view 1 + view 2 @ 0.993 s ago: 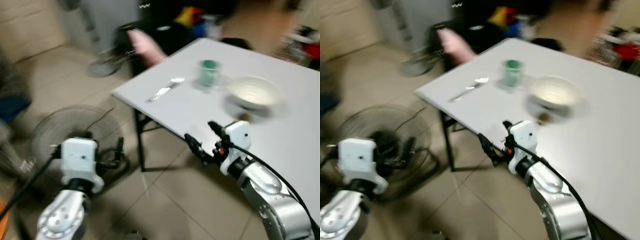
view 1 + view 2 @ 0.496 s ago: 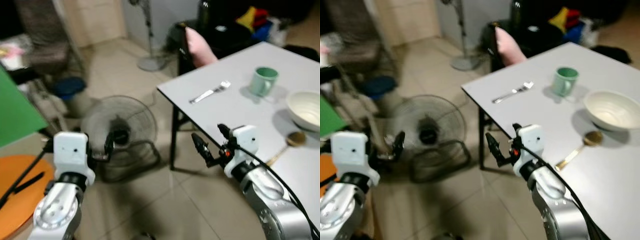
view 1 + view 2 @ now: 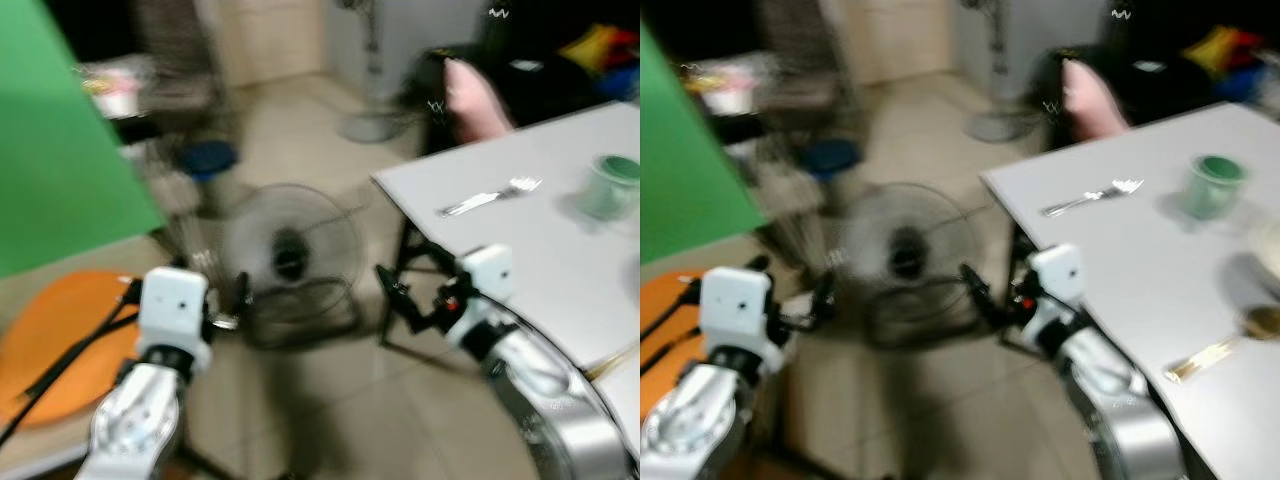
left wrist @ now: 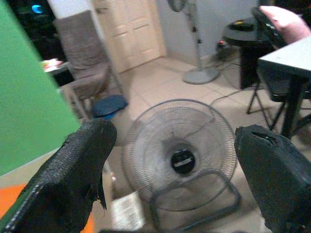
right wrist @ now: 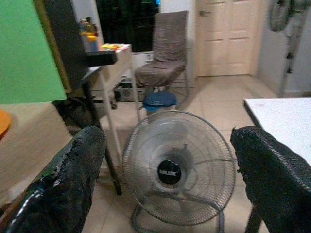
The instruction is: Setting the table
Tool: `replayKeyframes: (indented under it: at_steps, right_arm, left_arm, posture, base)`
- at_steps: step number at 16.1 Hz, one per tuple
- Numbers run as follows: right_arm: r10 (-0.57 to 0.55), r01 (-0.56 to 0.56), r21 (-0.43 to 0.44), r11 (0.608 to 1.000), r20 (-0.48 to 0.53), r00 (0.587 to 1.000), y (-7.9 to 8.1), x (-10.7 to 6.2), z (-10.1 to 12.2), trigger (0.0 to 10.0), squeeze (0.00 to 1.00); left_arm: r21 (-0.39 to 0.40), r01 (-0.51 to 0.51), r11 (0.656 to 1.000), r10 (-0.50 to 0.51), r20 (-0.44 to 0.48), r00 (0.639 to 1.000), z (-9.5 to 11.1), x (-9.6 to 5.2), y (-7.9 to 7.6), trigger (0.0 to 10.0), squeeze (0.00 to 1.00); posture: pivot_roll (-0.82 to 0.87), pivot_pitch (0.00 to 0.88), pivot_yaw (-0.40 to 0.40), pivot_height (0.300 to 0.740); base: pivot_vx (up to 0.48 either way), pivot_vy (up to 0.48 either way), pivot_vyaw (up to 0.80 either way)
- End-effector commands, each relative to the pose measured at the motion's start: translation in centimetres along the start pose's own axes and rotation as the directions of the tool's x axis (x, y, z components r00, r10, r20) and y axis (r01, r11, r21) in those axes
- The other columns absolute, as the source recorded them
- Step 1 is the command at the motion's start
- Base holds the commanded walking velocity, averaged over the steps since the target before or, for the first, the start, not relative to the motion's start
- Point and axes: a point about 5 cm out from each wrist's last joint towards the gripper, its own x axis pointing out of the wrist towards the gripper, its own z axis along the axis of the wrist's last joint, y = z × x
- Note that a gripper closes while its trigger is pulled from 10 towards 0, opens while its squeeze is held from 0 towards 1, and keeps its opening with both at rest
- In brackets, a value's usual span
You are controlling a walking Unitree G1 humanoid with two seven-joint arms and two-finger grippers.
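Observation:
The white table (image 3: pixel 560 250) stands on my right. On it lie a fork (image 3: pixel 489 197), a green mug (image 3: pixel 612 186) and a gold spoon (image 3: pixel 1223 343); the rim of a white bowl (image 3: pixel 1269 245) shows at the frame edge. My right gripper (image 3: pixel 398 300) hangs open and empty in front of the table's near corner, above the floor. My left gripper (image 3: pixel 222 290) is held open and empty at the lower left. In the wrist views both pairs of black fingers (image 4: pixel 73 179) (image 5: pixel 277 179) stand wide apart with nothing between them, facing a floor fan.
A round floor fan (image 3: pixel 290 250) sits on the tiles ahead, between the grippers. An orange round surface (image 3: pixel 50 340) and a green panel (image 3: pixel 60 150) are on my left. A chair with a pink item (image 3: pixel 472 86) stands behind the table. A grey chair (image 5: pixel 167 48) stands further back.
The camera has swung left: the table has slid to the right of the picture, and the orange surface and green panel take up more of the left. Both grippers remain open and empty.

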Motion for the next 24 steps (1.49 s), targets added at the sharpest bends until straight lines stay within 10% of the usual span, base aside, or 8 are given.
replayKeyframes:
  at_steps: [1,12,24]
  right_arm:
    - [0.050,-0.050,0.022,0.998,0.012,0.999,0.8,0.4,0.2,10.0,1.00]
    - [-0.068,0.068,0.050,0.996,-0.012,0.998,0.6,1.8,-0.2,10.0,1.00]
    - [0.054,-0.052,0.103,0.993,-0.018,0.998,1.6,3.0,0.1,10.0,1.00]
  left_arm:
    - [0.024,-0.018,1.000,0.018,0.010,1.000,0.2,-0.2,0.4,10.0,0.00]
    - [0.051,-0.053,0.997,0.051,0.037,0.998,1.2,-0.7,1.5,10.0,0.00]
    - [-0.005,-0.038,0.999,0.038,0.044,0.998,1.5,-1.0,1.3,10.0,0.00]
  posture:
    - [-0.04,0.000,0.067,0.740]
    - [0.01,0.000,0.051,0.740]
    - [0.04,0.000,0.028,0.740]
  base:
    - [0.000,0.304,0.80]
    - [0.000,0.328,0.29]
    - [0.000,0.000,0.23]
